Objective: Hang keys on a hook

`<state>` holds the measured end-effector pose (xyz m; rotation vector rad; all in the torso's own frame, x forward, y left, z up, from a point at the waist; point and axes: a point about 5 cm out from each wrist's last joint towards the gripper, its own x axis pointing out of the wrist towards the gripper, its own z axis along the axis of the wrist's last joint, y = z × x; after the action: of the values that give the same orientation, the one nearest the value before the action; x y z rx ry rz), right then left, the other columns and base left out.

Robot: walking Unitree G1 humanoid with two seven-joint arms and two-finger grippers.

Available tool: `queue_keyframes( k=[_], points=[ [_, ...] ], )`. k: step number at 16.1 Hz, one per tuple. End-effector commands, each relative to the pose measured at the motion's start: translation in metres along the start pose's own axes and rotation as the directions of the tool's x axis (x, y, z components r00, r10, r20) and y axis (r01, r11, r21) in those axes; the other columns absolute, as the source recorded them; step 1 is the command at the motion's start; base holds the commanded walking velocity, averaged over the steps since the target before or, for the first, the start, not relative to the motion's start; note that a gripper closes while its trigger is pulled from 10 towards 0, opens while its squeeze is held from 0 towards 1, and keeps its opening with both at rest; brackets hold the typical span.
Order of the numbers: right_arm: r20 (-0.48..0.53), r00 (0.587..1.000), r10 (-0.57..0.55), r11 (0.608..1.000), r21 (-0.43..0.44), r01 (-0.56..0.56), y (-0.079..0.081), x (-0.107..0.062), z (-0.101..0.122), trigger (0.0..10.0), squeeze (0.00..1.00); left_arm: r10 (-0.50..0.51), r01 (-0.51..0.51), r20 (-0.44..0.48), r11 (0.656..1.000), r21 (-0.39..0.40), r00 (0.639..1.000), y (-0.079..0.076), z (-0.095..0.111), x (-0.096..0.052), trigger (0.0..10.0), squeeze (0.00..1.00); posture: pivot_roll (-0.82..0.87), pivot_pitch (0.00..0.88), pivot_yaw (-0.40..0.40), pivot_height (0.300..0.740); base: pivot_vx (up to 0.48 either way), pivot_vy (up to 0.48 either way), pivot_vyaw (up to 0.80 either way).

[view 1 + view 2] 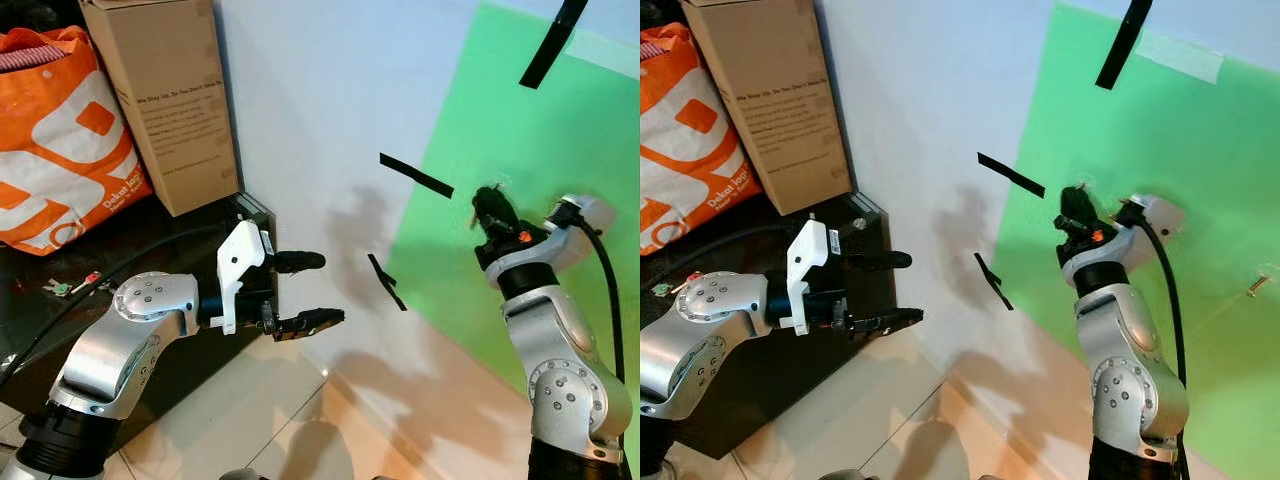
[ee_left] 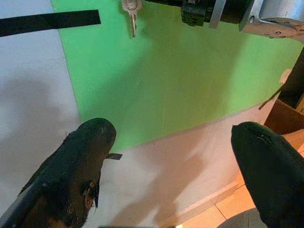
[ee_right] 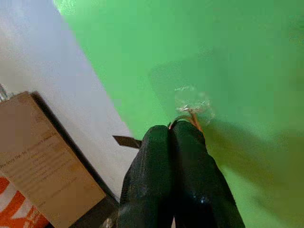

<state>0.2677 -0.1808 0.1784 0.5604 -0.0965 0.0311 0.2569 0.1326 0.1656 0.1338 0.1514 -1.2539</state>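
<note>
We're in a lived-in home corner, rigged up for a trial. Upper left, a tall brown cardboard box leans against the white painted wall, and beside it sits a bright orange printed shopping bag on a low black cabinet. Pale glossy floor tiles run along the bottom. On the right, a large green sheet is fixed to the wall, with black tape strips stuck around it.
</note>
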Motion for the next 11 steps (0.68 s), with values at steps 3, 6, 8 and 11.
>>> queue_keyframes(
  k=[3, 6, 8, 11],
  points=[
    [0.022, 0.990, -0.142, 0.990, 0.006, 0.142, -0.028, -0.006, 0.005, 10.0, 0.00, -0.006, 0.006, -0.005, 1.000, 0.024, 1.000, 0.001, 0.004, 0.003, 10.0, 0.00, -0.02, 0.000, -0.051, 0.740, 0.000, 0.000, 0.00],
    [-0.022, 0.987, -0.160, 0.987, -0.008, 0.160, -0.035, -0.009, -0.001, 10.0, 0.00, -0.008, 0.009, -0.005, 1.000, 0.025, 1.000, 0.002, 0.005, 0.003, 10.0, 0.00, -0.01, 0.000, -0.052, 0.740, 0.000, 0.000, 0.00],
    [-0.050, 0.986, -0.160, 0.987, -0.012, 0.159, -0.038, -0.010, -0.006, 10.0, 0.00, -0.007, 0.007, -0.005, 1.000, 0.026, 1.000, 0.002, 0.005, 0.003, 10.0, 0.00, -0.01, 0.000, -0.053, 0.740, 0.000, 0.000, 0.00],
    [-0.070, 0.985, -0.160, 0.987, -0.010, 0.160, -0.040, -0.012, -0.012, 10.0, 0.00, -0.006, 0.006, -0.005, 1.000, 0.028, 1.000, 0.003, 0.006, 0.003, 10.0, 0.00, -0.01, 0.000, -0.053, 0.740, 0.000, 0.000, 0.00]
  ],
)
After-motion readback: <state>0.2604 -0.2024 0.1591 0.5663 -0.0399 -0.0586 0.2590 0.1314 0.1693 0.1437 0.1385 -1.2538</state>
